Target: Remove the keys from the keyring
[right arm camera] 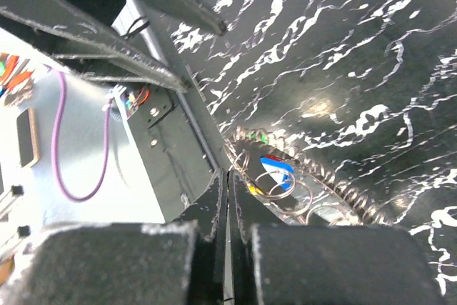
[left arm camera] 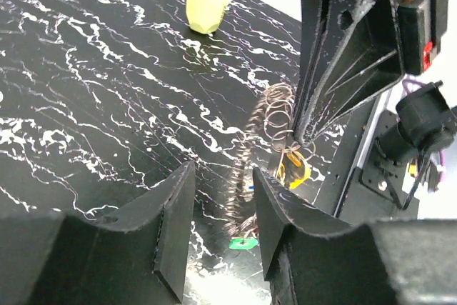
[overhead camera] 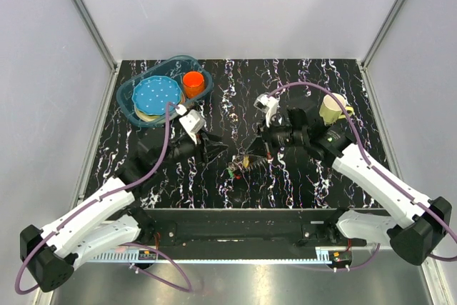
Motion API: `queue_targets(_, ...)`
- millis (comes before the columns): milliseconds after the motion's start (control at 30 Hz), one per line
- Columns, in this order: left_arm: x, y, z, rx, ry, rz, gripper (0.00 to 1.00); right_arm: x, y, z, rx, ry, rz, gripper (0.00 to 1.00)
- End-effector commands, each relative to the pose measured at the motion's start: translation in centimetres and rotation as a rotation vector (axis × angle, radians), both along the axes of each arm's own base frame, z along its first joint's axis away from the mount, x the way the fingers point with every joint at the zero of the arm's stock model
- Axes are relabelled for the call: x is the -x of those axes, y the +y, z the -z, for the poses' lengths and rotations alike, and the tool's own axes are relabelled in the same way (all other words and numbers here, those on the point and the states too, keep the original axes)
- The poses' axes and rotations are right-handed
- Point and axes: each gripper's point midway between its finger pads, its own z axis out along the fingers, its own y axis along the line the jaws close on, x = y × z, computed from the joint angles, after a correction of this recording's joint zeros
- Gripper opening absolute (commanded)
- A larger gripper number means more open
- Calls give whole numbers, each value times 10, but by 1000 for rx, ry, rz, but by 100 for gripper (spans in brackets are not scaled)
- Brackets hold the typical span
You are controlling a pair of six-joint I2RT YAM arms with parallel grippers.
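From above, the keys (overhead camera: 241,164) are too small to count, and the right gripper (overhead camera: 258,152) covers part of the bunch. In the right wrist view the keyring (right arm camera: 300,194) is blurred, its lower arc vanishing behind that gripper.

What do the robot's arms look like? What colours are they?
Both the left arm and right arm have smooth white shells with chunky black joints. A purple cable loops along each one. Each ends in a black claw: the left claw and right claw have two flat, wedge-shaped fingers.
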Motion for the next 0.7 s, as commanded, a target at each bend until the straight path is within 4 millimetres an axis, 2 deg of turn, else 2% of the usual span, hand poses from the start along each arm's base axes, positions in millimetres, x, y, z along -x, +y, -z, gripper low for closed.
queue_targets(0,17,-5,-15,-90,-154,165,41,30,5,-29,-56,17,-205,0)
queue_targets(133,42,-15,-21,-74,-184,339,41,43,2,-24,-29,61,-272,0)
queue_targets(167,53,-18,-21,-66,-174,409,41,47,2,-28,-40,66,-299,0)
queue_targets(367,86,-28,-25,-5,-93,634,42,59,7,-35,-79,125,-375,0)
queue_targets(667,80,-43,-29,61,75,636,38,68,7,-35,-112,117,-434,0)
